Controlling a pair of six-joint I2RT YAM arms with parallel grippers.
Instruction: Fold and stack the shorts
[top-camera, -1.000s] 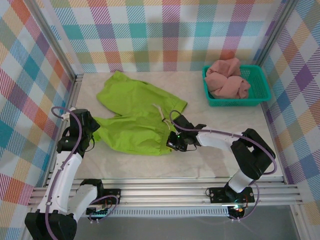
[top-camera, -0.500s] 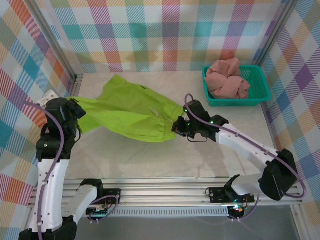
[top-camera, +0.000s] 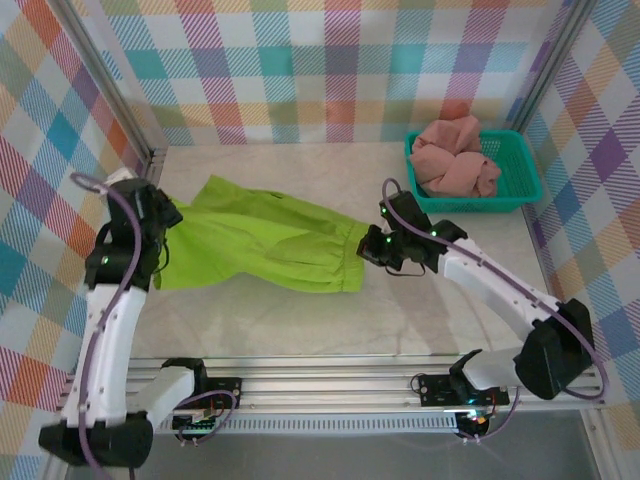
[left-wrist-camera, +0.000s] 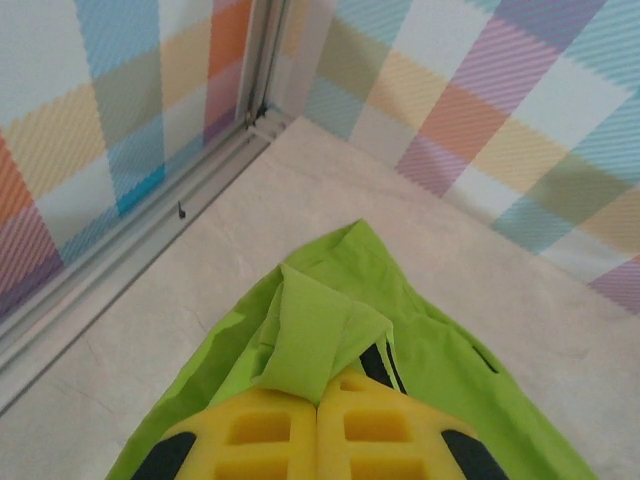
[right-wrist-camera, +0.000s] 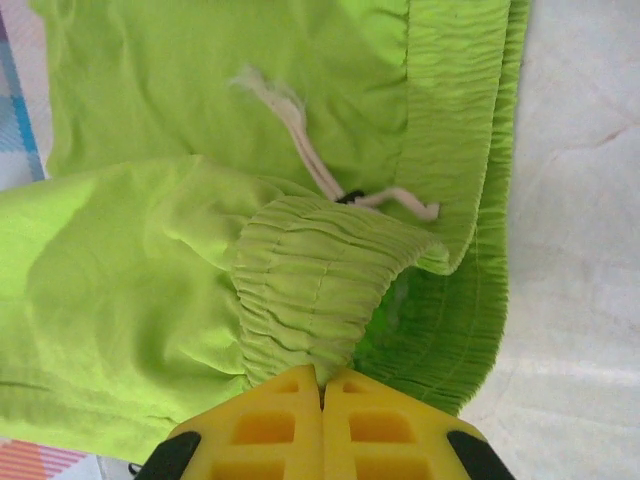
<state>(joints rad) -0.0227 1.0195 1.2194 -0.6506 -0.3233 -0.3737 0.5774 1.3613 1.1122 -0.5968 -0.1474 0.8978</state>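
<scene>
1. Two pinches logged — left gripper closed on a folded tab of leg cloth, right gripper closed on a bunched loop of the elastic waistband.
2. Found the lime green shorts strung between both grippers across the left and middle of the table, raised at the left end, lower at the waist end; could not tell whether the sagging middle touched the surface.
3. Spotted the pink shorts heaped in the teal basket at the far right corner, well apart from the green pair, not yet handled.
4. Judged the step in hand as pulling the green pair out straight, ahead of laying it flat for the fold.
5. Thought best to keep the pull even and gentle — enough to take out the diagonal creases, not enough to drag thin cloth out of the left pinch.
6. Noticed from the right wrist view just one layer of waistband caught, second layer hanging free beside it; reckoned a slow, level lowering would let that layer settle underneath without a twist.
7. Marked the white drawstring lying loose on the outside beside the waistband; considered it a snag risk, better tucked under cloth before folding.
8. Recommended lowering both ends together, releasing only once flat on the table.
</scene>
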